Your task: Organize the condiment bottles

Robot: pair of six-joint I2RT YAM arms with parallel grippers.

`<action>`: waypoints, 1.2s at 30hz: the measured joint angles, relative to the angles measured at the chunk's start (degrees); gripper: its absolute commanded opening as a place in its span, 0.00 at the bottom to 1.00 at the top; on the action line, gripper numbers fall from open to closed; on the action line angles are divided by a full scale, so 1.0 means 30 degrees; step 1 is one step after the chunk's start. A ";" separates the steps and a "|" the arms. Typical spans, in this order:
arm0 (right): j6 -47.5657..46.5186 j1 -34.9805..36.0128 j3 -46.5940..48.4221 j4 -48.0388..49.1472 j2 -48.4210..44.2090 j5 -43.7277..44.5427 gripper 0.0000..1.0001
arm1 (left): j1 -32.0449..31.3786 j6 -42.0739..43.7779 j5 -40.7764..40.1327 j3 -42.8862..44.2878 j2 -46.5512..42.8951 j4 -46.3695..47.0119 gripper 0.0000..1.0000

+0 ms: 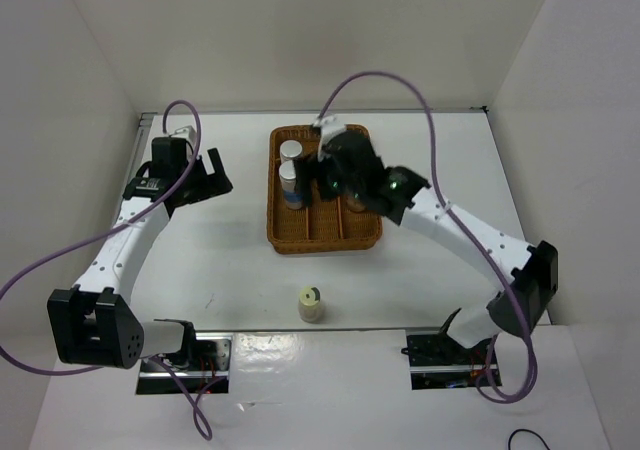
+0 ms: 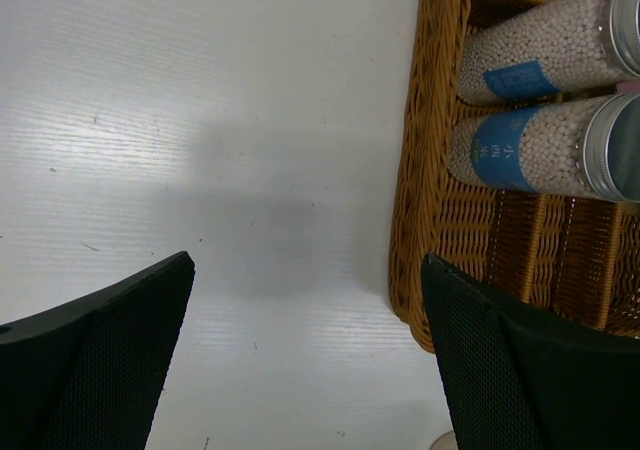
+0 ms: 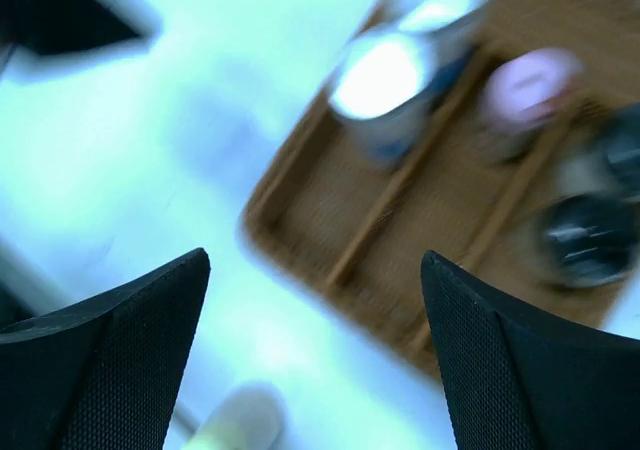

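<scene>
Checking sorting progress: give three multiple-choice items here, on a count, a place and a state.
1. Silver-capped bottles in the basket: A two; B one; C four.
2. The yellow-capped bottle is: A in the basket; B on the table; C in a gripper.
3. The left gripper is: A shut on a bottle; B shut, empty; C open, empty.
1 A, two caps show side by side; 2 B, it stands outside the basket; 3 C, fingers spread over bare table.
</scene>
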 measured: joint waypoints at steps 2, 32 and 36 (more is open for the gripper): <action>-0.0022 0.2608 -0.1464 -0.0291 -0.0889 0.0284 0.92 | 0.0000 0.0007 -0.0022 -0.0131 -0.0051 -0.0007 1.00; 0.6244 1.0134 -0.6958 -0.2900 -0.0029 0.2433 0.89 | 0.0000 0.0423 -0.0386 -0.0794 -0.1020 -0.0168 1.00; 0.6419 1.0134 -0.6958 -0.2892 0.0415 0.2790 0.85 | 0.0000 0.0430 -0.0510 -0.0801 -0.1100 -0.0168 1.00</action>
